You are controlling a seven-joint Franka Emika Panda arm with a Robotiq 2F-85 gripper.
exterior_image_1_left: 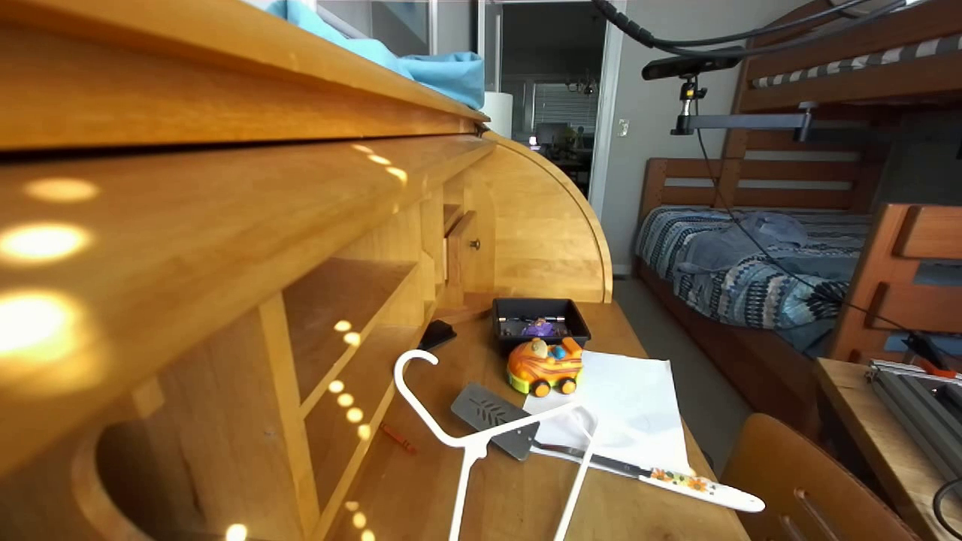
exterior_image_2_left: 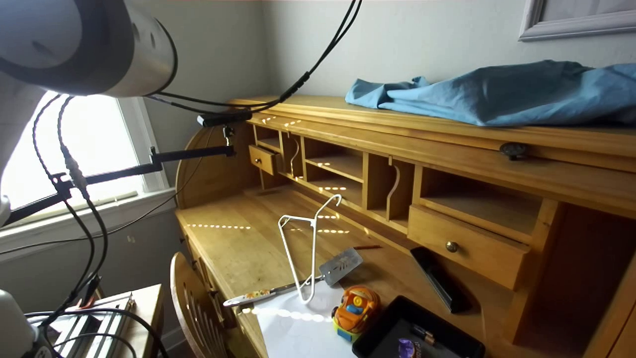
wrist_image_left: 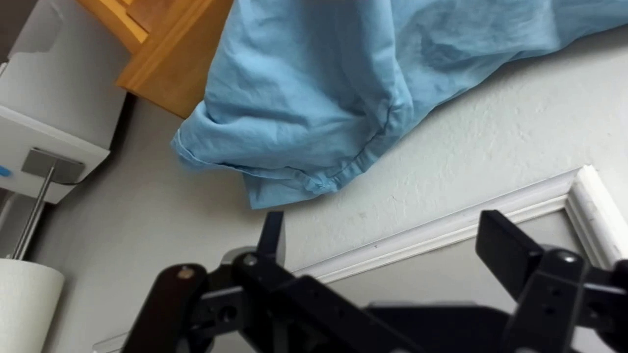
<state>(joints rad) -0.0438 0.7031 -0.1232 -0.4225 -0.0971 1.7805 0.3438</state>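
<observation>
Facing one blue cloth (wrist_image_left: pixel 304 108) atop desk (exterior_image_2_left: pixel 397 136): arm (exterior_image_2_left: pixel 89 49) raised high, gripper (wrist_image_left: pixel 385 235) spread wide, unloaded. Also on desk: one white hanger (exterior_image_1_left: pixel 474 447), one spatula (exterior_image_1_left: pixel 485 409), one toy car (exterior_image_1_left: pixel 546 366), one black tray (exterior_image_1_left: pixel 537 306).

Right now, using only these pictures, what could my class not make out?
Blue cloth, wrist view: anything beneath is hidden by its folds.
Wall frame, in an exterior view: top and right edges cut it off.
Purple item, in an exterior view: bottom edge cuts it off.
Gripper, wrist view: bottom edge cuts off its base.
</observation>
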